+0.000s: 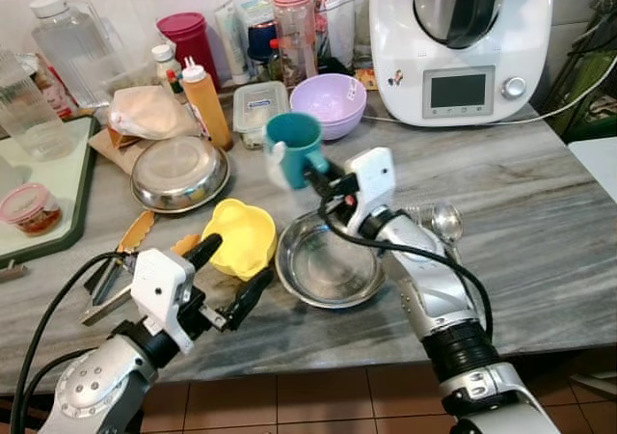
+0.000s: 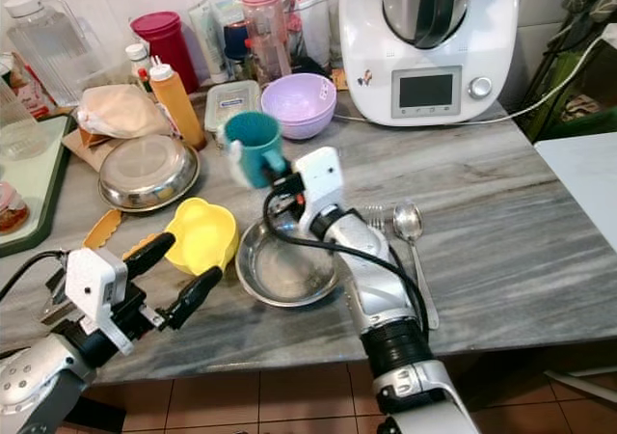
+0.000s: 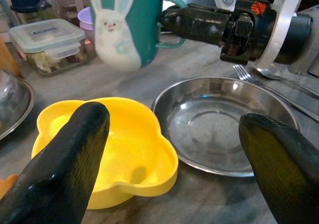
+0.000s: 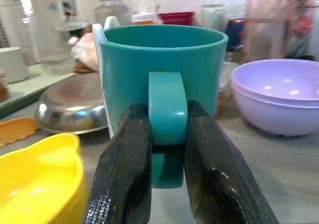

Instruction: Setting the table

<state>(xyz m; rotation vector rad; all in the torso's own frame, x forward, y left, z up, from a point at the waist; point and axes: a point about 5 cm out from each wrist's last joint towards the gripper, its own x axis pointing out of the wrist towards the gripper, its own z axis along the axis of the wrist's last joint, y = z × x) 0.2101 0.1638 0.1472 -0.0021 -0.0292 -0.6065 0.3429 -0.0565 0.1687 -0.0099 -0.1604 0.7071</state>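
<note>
A teal mug with a white rabbit on its side hangs above the grey marble counter. My right gripper is shut on the mug's handle and holds it upright, just beyond a steel plate. A yellow flower-shaped bowl sits left of that plate. My left gripper stands open near the counter's front edge, just short of the yellow bowl, with nothing between its fingers. A fork and spoon lie right of the steel plate.
A second steel bowl, a lilac bowl, a lidded container, an orange sauce bottle and jars crowd the back. A white kitchen machine stands at back right. Tongs lie left, beside a green tray.
</note>
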